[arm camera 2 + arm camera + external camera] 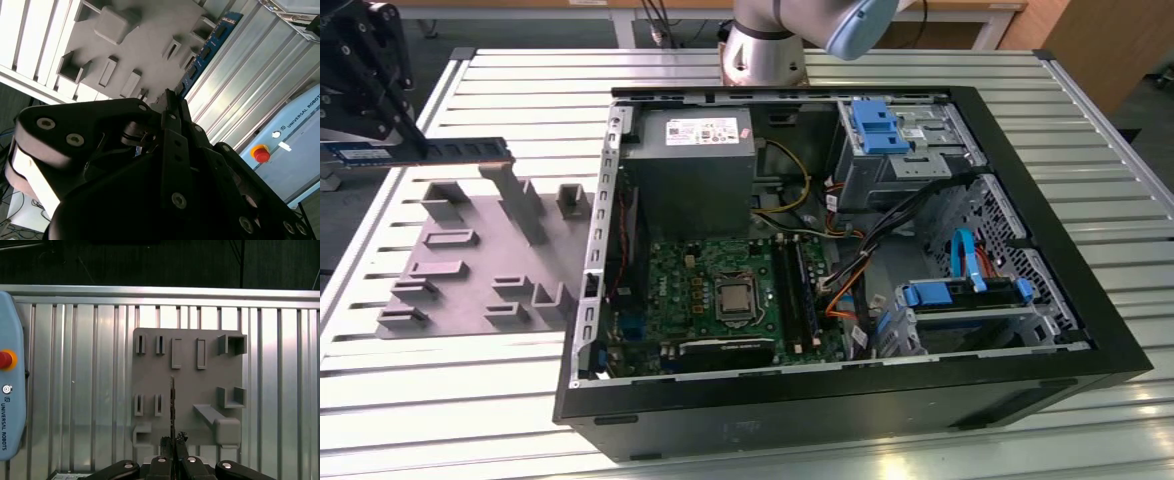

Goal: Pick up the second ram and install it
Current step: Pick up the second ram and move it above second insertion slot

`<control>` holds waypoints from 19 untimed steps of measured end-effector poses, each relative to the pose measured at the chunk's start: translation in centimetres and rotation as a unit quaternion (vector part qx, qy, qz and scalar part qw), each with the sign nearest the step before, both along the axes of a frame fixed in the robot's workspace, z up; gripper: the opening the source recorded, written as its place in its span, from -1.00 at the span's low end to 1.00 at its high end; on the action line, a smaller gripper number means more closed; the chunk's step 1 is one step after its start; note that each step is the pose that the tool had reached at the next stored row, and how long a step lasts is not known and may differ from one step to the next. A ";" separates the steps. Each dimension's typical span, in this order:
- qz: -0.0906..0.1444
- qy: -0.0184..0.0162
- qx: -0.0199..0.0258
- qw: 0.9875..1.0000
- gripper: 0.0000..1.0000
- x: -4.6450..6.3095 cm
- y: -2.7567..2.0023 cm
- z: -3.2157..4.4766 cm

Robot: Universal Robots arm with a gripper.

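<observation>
We've got the slatted metal table (480,400), and the open PC case (854,405) takes up most of it. The grey fixture plate (467,215) sits just beside the case, on the exterior view's left. Above that plate hangs the gripper (411,150), clenched on about the middle of the second ram (474,150). The stick pokes out level, clear of the plate's blocks and short of the case wall. In the first wrist view it's edge-on, with bare slats all round the plate.
</observation>
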State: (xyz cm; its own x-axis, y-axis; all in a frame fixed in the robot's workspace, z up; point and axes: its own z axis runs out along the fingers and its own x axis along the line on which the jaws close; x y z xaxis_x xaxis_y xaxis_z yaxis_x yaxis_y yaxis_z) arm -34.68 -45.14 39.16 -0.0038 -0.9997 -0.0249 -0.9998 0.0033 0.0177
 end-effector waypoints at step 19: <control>0.000 0.000 0.000 1.000 -0.72 1.1 0.00 0.00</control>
